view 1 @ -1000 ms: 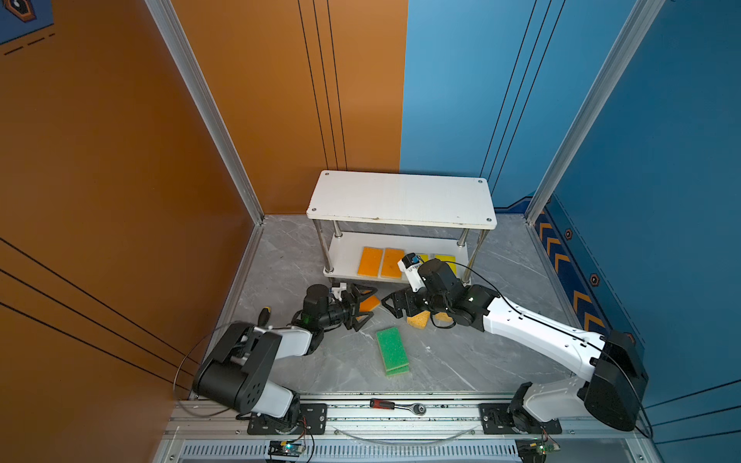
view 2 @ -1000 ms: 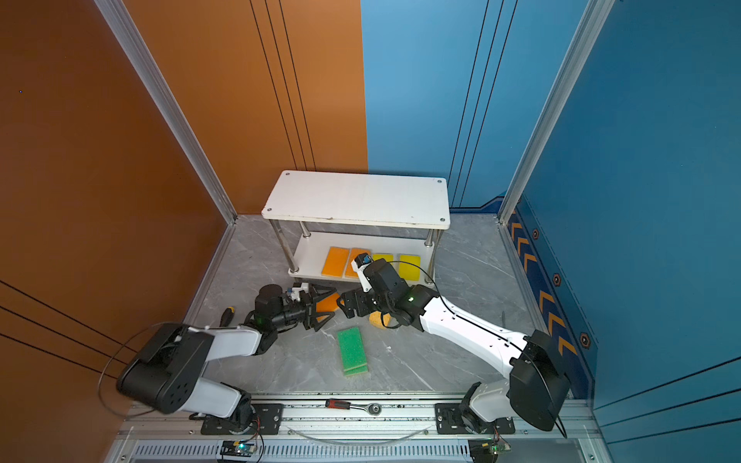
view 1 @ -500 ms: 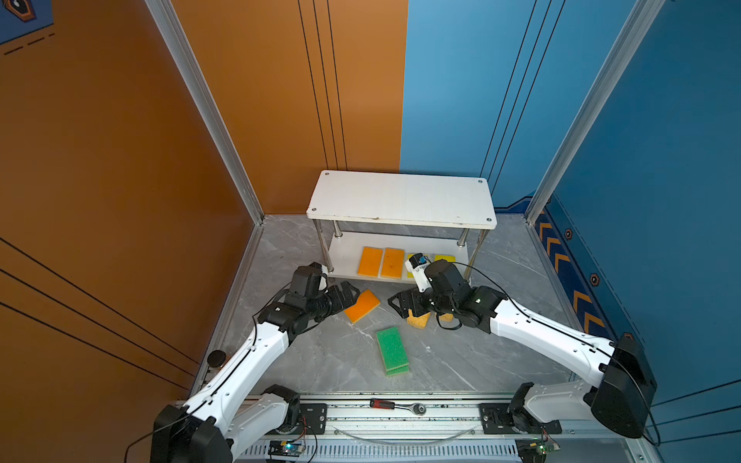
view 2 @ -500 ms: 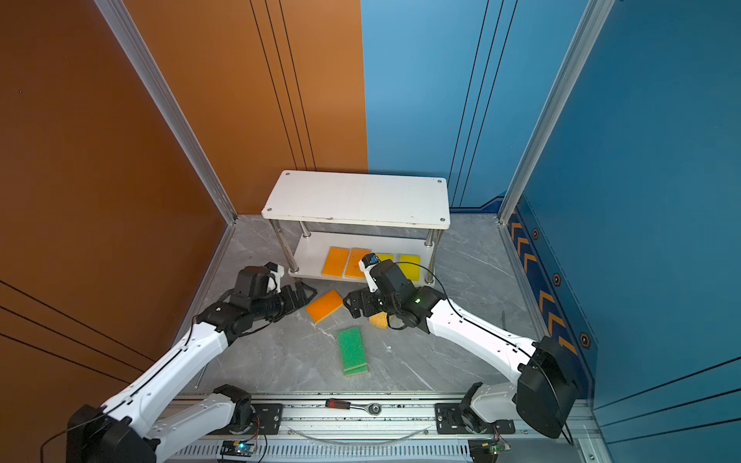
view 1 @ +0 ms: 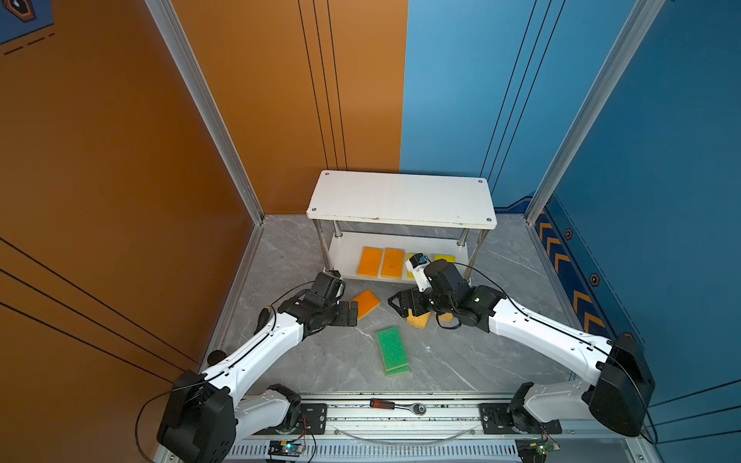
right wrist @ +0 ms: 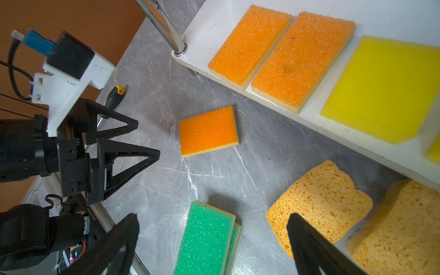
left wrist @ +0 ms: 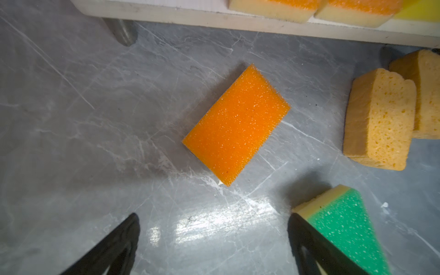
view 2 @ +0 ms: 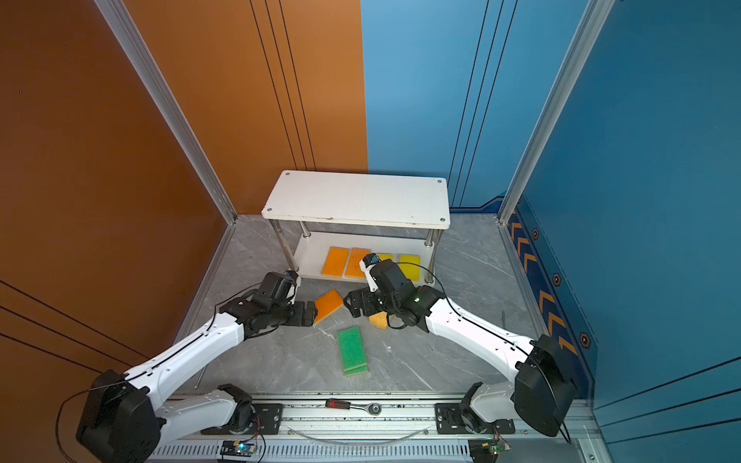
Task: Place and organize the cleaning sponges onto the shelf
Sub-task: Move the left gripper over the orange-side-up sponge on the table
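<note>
The white two-tier shelf (view 1: 401, 196) (view 2: 357, 196) stands at the back. Its lower board (right wrist: 333, 123) holds two orange-topped sponges (view 1: 371, 261) (right wrist: 250, 42) and yellow sponges (view 1: 444, 258) (right wrist: 385, 88). A loose orange-topped sponge (view 1: 367, 302) (left wrist: 237, 123) lies flat on the grey floor. My left gripper (view 1: 353, 314) (left wrist: 213, 238) is open just short of it, holding nothing. Two green-topped sponges (view 1: 392, 350) (right wrist: 204, 238) lie stacked nearer the front. Two porous sponges (view 1: 418, 319) (right wrist: 319, 202) sit under my right gripper (view 1: 397, 304) (right wrist: 213, 238), which is open and empty.
A red-handled ratchet (view 1: 397, 405) lies on the front rail. A screwdriver (right wrist: 112, 97) rests on the floor by the left wall. Chrome posts (view 1: 326, 252) stand at the shelf's corners. Orange and blue walls close in the sides and back.
My left arm has unfolded, and its open gripper has drawn back off the loose orange-topped sponge, which now shows whole. The right gripper has hardly moved.
</note>
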{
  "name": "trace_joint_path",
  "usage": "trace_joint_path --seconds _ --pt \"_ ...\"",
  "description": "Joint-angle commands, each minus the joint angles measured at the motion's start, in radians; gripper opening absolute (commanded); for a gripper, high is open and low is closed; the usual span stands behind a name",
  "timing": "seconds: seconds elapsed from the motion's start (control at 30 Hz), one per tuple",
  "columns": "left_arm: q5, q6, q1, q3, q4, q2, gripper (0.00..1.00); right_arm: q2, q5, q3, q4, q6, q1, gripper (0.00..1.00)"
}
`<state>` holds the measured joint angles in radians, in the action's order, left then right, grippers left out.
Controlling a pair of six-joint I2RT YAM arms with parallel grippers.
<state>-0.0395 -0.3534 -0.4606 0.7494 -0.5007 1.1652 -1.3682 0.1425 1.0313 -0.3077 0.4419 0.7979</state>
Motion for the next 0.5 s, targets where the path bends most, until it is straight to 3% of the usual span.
trace_joint_path --seconds 0.0,0.47 --pt "-0.109 0.072 -0.011 0.006 0.034 -0.012 0.98 -0.013 0.018 -0.002 -0.015 0.014 -0.003 0.96" --pt "-0.031 0.193 -0.029 -0.126 0.361 0.014 0.98 0.009 0.015 -0.023 -0.005 0.015 -0.018 0.96"
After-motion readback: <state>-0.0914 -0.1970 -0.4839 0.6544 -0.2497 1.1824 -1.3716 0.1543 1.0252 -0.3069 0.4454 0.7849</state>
